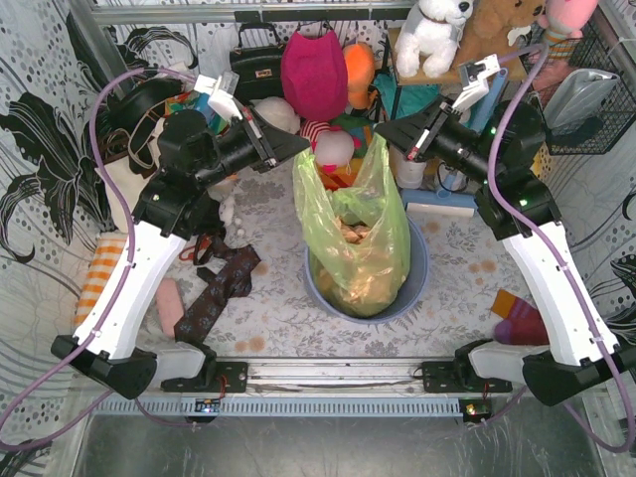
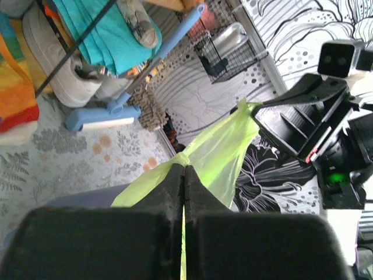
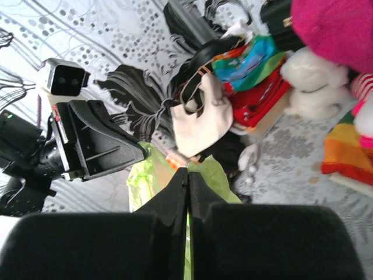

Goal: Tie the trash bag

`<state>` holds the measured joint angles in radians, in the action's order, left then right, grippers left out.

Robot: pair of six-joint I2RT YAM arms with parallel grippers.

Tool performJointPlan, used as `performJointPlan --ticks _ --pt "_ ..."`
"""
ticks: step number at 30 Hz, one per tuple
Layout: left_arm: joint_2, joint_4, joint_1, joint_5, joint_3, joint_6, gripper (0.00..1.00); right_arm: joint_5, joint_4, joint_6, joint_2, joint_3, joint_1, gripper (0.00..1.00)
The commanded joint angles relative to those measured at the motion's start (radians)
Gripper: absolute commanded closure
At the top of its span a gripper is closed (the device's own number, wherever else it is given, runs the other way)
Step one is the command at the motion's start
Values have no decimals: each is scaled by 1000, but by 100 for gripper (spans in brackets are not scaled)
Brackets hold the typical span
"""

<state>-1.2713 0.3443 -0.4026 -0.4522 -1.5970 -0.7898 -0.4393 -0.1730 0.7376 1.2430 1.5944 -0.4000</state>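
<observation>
The lime-green trash bag (image 1: 358, 238) stands in the round blue-grey bin (image 1: 417, 283) at the table's middle, with brown paper waste showing through it. My left gripper (image 1: 303, 146) is shut on the bag's left top corner. My right gripper (image 1: 383, 129) is shut on the right top corner. Both hold the rim stretched up above the bin. In the left wrist view the green plastic (image 2: 218, 154) runs from my shut left gripper (image 2: 184, 169) across to the right gripper. In the right wrist view the plastic (image 3: 145, 175) shows behind my shut right gripper (image 3: 187, 172).
Stuffed toys (image 1: 432, 30), a pink bag (image 1: 313, 70) and other clutter crowd the back. A cream tote bag (image 3: 201, 119) lies at the back left. A dark patterned cloth (image 1: 219, 288) lies left of the bin, socks (image 1: 517, 318) at the right.
</observation>
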Motion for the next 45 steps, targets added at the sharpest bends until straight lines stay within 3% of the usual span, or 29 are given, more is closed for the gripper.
performJointPlan --ticks 1,9,24,33,42,45 --pt "-34 -79 13 67 -25 40 100 148 -79 -104 -7 30 -2 100" --pt "-55 -125 61 64 94 33 100 171 -26 -105 13 -72 -2 100" --pt "-119 -199 113 148 72 113 100 230 140 -132 12 -127 -2 100" --pt "-72 -538 127 -122 41 15 100 99 263 -99 -19 -72 -2 100" --pt "52 -758 127 -210 109 -71 100 84 272 -87 -75 -39 -1 100" --pt "77 -765 127 -205 108 -62 100 89 273 -100 -66 10 -2 100"
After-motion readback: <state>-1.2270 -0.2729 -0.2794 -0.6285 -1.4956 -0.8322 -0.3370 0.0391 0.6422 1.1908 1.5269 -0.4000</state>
